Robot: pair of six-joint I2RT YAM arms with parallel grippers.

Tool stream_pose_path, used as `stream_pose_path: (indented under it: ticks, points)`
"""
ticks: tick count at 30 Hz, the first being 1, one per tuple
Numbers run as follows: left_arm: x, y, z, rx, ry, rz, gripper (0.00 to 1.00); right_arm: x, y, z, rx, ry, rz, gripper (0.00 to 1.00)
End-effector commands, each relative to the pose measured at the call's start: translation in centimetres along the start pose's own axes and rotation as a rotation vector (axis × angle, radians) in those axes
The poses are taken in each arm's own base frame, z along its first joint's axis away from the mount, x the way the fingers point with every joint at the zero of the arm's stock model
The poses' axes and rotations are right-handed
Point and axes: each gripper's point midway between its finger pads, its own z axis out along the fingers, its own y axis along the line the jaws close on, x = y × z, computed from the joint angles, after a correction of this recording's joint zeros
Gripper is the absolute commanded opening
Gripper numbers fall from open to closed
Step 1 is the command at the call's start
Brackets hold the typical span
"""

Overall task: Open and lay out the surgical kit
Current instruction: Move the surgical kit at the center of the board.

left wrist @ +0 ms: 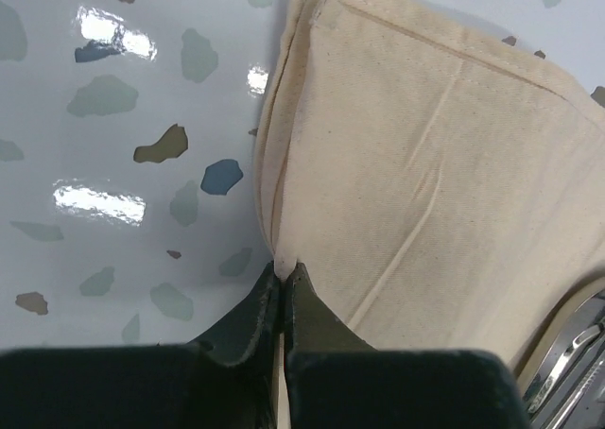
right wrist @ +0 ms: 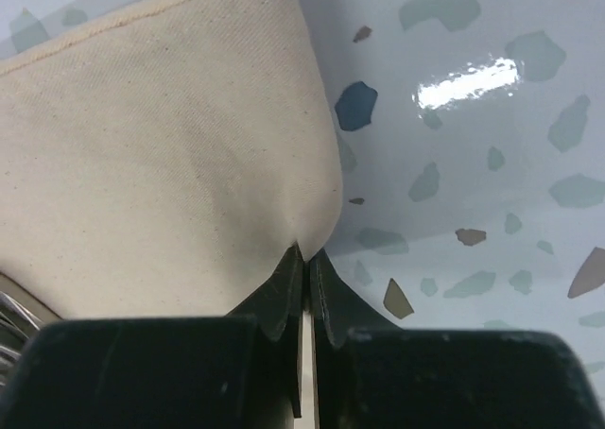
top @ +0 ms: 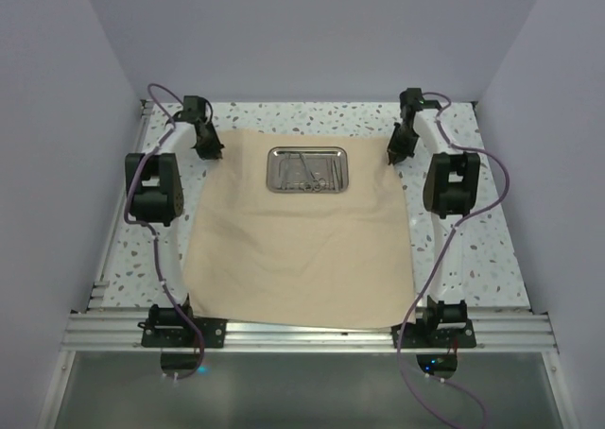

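Top external view: cloth wrap (top: 302, 249) unfolded into a broad sheet over the speckled table (top: 473, 249), near edge reaching the arms' bases; steel tray (top: 308, 168) seated on the sheet's far half, midway between the two arms; slim instruments (top: 312, 174) lying loose inside it. Left gripper (top: 206, 148) down at the far-left corner, right gripper (top: 397, 151) at the far-right corner; each clamped tight on the cloth hem in its wrist view, a sliver of fabric nipped between the fingers. Taken at matching corners probably so as to pull evenly and flatten the far edge without dragging the tray askew; far-left corner doubled over on itself. Judged mostly opened; instruments not yet laid out.
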Motion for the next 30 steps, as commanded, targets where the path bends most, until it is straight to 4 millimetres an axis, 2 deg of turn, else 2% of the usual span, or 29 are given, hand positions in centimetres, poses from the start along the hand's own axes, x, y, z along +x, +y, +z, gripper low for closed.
stream_pose_path:
  ticks: [1,2,3,4,6,7,9,10,16,18,19,20,21,23,24,25,26,27,28,29,30]
  points:
    - [-0.4,0.3,1.3,-0.037,0.005,-0.025,0.0,-2.0,3.9,2.4,-0.12,-0.039,-0.004,0.0]
    - [-1.1,0.3,1.0,-0.048,-0.012,-0.024,0.0,-2.7,4.2,2.3,-0.128,-0.054,0.006,0.0]
    - [-2.1,1.4,1.0,-0.065,-0.025,-0.043,0.0,-3.2,4.4,2.2,-0.129,-0.065,0.012,0.0]
    - [-3.8,1.3,0.4,-0.075,-0.065,-0.05,0.0,-4.2,5.0,2.0,-0.146,-0.096,0.017,0.0]
    - [-5.4,1.7,0.1,-0.077,-0.095,-0.068,0.0,-5.4,5.4,1.7,-0.165,-0.133,0.043,0.0]
    - [-6.6,1.6,-0.4,-0.065,-0.124,-0.086,0.0,-5.5,5.3,1.9,-0.161,-0.139,0.052,0.0]
    - [-7.8,2.5,-0.7,-0.079,-0.152,-0.116,0.0,-6.5,5.5,1.4,-0.175,-0.181,0.071,0.0]
    - [-8.8,2.5,-1.0,-0.068,-0.178,-0.125,0.0,-6.4,5.2,1.6,-0.162,-0.183,0.077,0.0]
    - [-12.0,3.2,-2.0,-0.069,-0.265,-0.159,0.0,-8.7,4.4,0.0,-0.109,-0.294,0.088,0.0]
    - [-12.6,2.5,-2.7,-0.045,-0.286,-0.157,0.0,-9.3,4.3,-0.6,-0.112,-0.311,0.1,0.02]
    - [-12.8,2.0,-3.0,-0.022,-0.288,-0.162,0.04,-9.6,4.5,-1.1,-0.125,-0.32,0.105,0.38]
    - [-13.0,1.8,-3.4,-0.011,-0.292,-0.165,0.3,-9.8,4.6,-1.5,-0.136,-0.328,0.109,0.61]
    - [-13.0,1.6,-3.8,-0.007,-0.292,-0.168,0.5,-10.0,4.7,-2.1,-0.139,-0.338,0.113,0.98]
    - [-13.0,1.7,-5.1,-0.021,-0.291,-0.182,0.84,-10.5,4.9,-4.0,-0.156,-0.369,0.114,0.98]
    - [-12.9,1.9,-5.6,-0.034,-0.291,-0.187,0.95,-10.6,5.0,-4.9,-0.166,-0.38,0.115,0.98]
    - [-12.7,2.2,-6.2,-0.054,-0.289,-0.197,0.95,-10.7,4.9,-6.4,-0.175,-0.394,0.118,0.98]
    - [-13.2,1.8,-7.8,-0.05,-0.314,-0.198,0.95,-10.9,5.1,-7.3,-0.186,-0.407,0.124,0.98]
    - [-12.5,1.9,-8.1,-0.061,-0.308,-0.199,0.94,-10.8,5.5,-8.1,-0.215,-0.411,0.13,0.98]
    - [-12.8,1.0,-8.8,-0.046,-0.341,-0.182,0.9,-10.3,5.8,-9.3,-0.243,-0.408,0.141,0.98]
    - [-13.0,-0.1,-10.5,-0.022,-0.371,-0.167,0.84,-10.4,6.7,-10.0,-0.291,-0.422,0.144,0.98]
    - [-12.4,-0.8,-10.3,-0.003,-0.368,-0.146,0.78,-9.0,7.6,-9.5,-0.335,-0.374,0.14,0.97]
